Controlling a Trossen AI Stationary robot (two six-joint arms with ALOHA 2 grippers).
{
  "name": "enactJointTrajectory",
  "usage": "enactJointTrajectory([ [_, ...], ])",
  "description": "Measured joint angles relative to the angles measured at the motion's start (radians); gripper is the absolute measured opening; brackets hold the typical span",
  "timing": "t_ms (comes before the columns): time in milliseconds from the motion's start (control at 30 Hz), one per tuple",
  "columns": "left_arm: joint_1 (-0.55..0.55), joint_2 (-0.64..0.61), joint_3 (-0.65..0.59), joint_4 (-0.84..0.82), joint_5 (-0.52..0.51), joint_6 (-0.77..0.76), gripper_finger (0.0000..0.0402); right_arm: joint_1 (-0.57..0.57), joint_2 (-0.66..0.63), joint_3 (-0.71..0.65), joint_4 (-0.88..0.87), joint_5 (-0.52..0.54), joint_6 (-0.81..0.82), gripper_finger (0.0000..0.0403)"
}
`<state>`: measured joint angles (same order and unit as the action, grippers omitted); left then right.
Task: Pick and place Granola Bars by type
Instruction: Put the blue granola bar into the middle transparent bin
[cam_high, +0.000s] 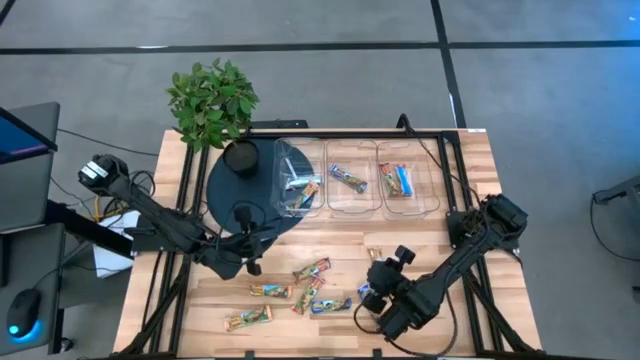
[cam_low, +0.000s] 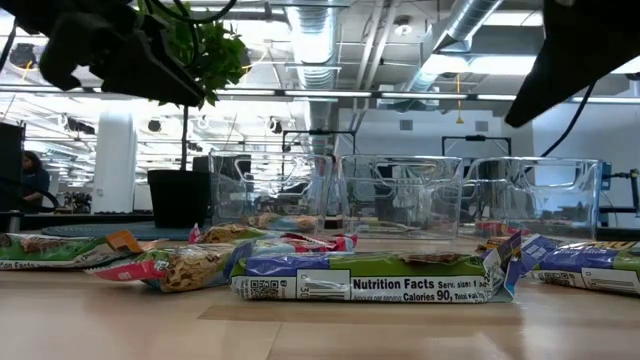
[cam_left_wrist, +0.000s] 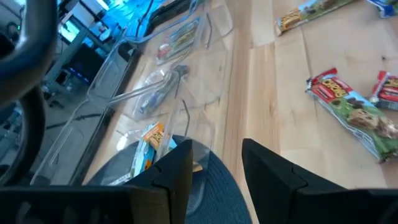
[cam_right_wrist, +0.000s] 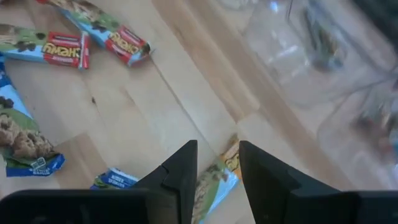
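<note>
At the worktop's left side the left gripper (cam_high: 248, 262) hangs over the near rim of the dark round mat (cam_high: 222, 190), fingers a narrow gap apart and holding nothing; its wrist view looks past the empty fingertips (cam_left_wrist: 180, 163) toward the row of three clear bins (cam_high: 352, 200) along the far edge. Each bin already holds a bar or two: the left bin (cam_high: 298, 165) an orange-trimmed one, the middle a blue one, the right bin (cam_high: 430, 180) red and blue ones. The unsorted Granola Bars (cam_high: 300, 290) lie scattered across the middle of the worktop toward its near edge, most with their long axes running roughly left to right. Further right, the right gripper (cam_high: 372, 297) hovers low near the near edge, fingers narrowly parted and empty. Directly under it lies a blue-wrapped bar (cam_right_wrist: 214, 180), its long axis running forward between the fingers, not across them, so the wrist hardly needs to turn before closing. This arm is clearly the nearer to that bar; the left is nearer the red-labelled ones (cam_left_wrist: 354, 115). The low view cuts off both grippers, and how far the right fingertips stand above the wrapper cannot be made out.
</note>
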<state>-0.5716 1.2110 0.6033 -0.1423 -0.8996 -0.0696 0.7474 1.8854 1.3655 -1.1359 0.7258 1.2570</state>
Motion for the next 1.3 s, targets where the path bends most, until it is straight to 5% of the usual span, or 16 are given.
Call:
enactJointTrajectory([
  [300, -0.002, 0.0, 0.0, -0.034, 0.005, 0.005, 0.0135, -0.015, 0.002, 0.0, 0.138, -0.022, -0.117, 0.0111],
  [700, -0.002, 0.0, 0.0, -0.035, 0.005, 0.0, 0.0135, -0.018, 0.002, -0.004, 0.041, -0.042, 0.099, 0.0111],
  [1100, -0.002, 0.001, 0.0, -0.05, 0.005, -0.021, 0.0135, -0.038, 0.003, -0.156, 0.058, -0.14, 0.295, 0.0111],
  [1300, -0.002, 0.001, 0.001, -0.05, 0.005, -0.022, 0.0135, -0.012, 0.003, -0.159, 0.184, -0.18, 0.154, 0.0124],
])
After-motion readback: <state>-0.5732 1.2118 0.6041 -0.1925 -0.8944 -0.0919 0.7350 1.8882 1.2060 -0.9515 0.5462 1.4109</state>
